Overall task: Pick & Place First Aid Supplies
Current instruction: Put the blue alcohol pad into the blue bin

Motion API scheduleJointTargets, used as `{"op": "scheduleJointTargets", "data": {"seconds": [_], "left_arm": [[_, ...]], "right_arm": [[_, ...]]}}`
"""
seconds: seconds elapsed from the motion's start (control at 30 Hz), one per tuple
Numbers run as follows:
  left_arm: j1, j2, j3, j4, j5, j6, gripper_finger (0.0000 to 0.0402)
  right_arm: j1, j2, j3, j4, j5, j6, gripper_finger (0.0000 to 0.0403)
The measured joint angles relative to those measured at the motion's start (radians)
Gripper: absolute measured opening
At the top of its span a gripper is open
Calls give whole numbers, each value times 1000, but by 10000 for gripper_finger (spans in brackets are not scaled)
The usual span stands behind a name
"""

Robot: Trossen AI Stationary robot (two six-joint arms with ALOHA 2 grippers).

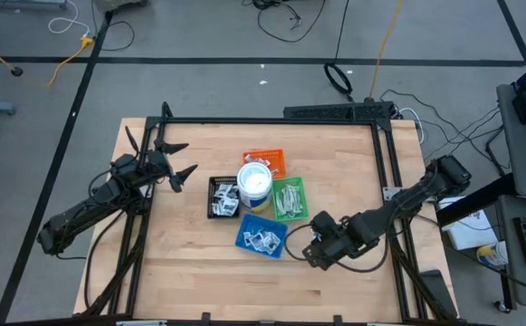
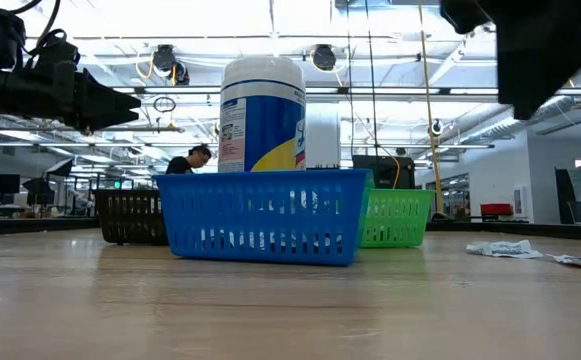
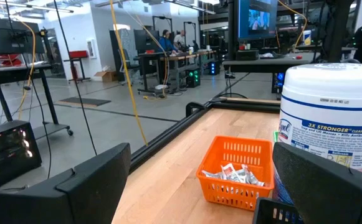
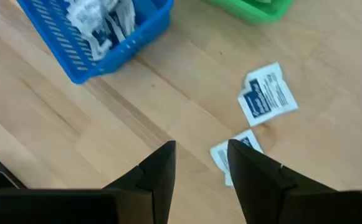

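Two first aid supplies, flat white packets with dark-blue print, lie on the bare wood: one just past my right gripper, the other partly behind one fingertip. That gripper hangs above the table, pointing steeply down beside the blue basket, open with nothing between its fingers. More packets fill the blue basket, and the orange basket holds red-marked ones. My left gripper waits open and level at the table's left.
The white tub with a blue band stands in the middle of the orange, black, green and blue baskets. A dark frame rail runs along the far edge. Bare wood lies near and to the right.
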Motion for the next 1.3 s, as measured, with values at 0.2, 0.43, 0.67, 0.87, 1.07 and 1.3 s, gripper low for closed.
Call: {"op": "scheduleJointTargets", "data": {"seconds": [0.2, 0.43, 0.67, 0.87, 1.07, 1.3], "left_arm": [[0, 0, 0, 0, 0, 0, 397], [0, 0, 0, 0, 0, 0, 397], [0, 0, 0, 0, 0, 0, 397], [0, 0, 0, 0, 0, 0, 397], [0, 0, 0, 0, 0, 0, 397], [0, 0, 0, 0, 0, 0, 397]], "right_arm": [[38, 6, -82, 20, -1, 80, 139], [60, 71, -112, 36, -26, 99, 139], [59, 154, -114, 55, -39, 78, 139], [59, 212, -114, 117, -61, 77, 139], [51, 242, -148, 207, -67, 110, 139], [47, 242, -168, 235, -84, 149, 105]]}}
